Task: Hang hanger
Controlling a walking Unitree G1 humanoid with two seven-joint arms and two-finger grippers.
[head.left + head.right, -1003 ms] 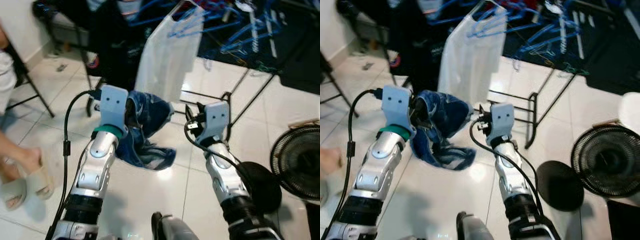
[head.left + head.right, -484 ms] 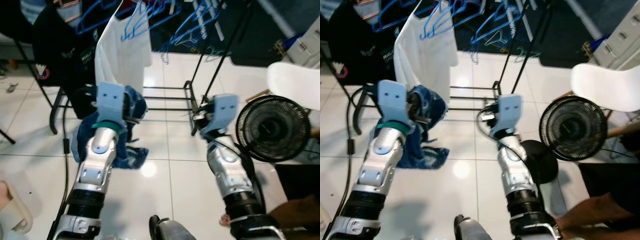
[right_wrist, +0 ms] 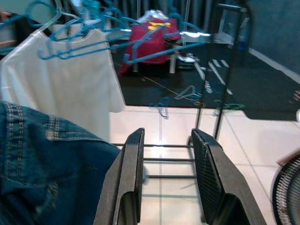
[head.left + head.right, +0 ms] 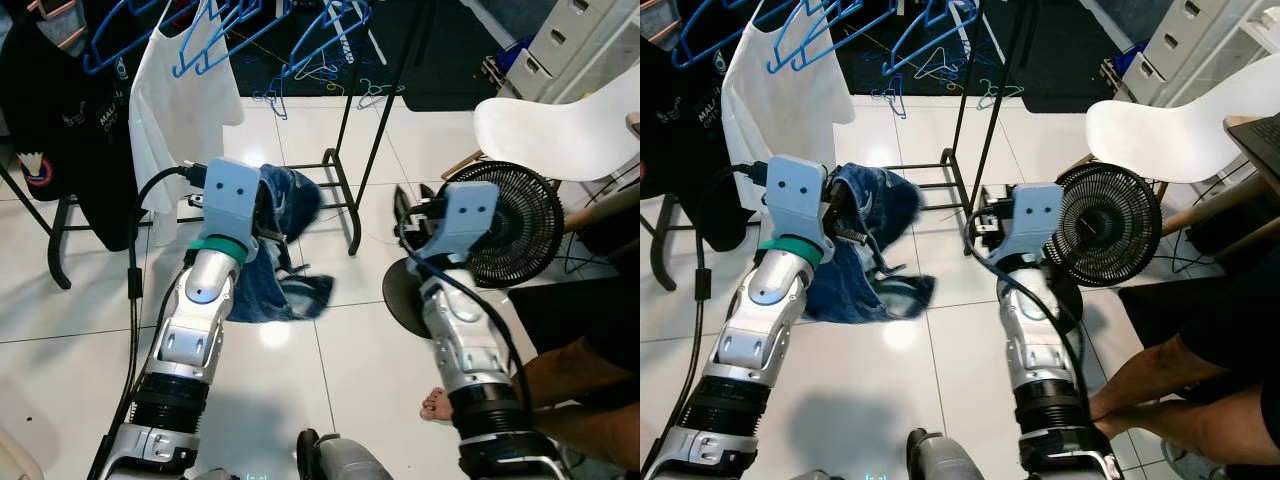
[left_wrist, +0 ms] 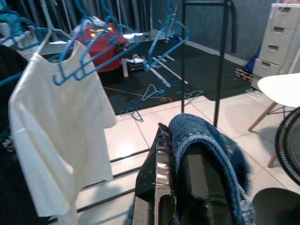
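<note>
- Gripping crumpled blue jeans, the left hand holds them above the tiled floor; denim drapes over its fingers.
- Right hand is open, empty, near a fan.
- Blue hangers hang on the black rack; a white one carries a white shirt.

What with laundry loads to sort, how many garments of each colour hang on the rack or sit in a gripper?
White T-shirt: 1
Black T-shirt: 1
Blue denim garment, held by left gripper: 1
Total: 3
</note>
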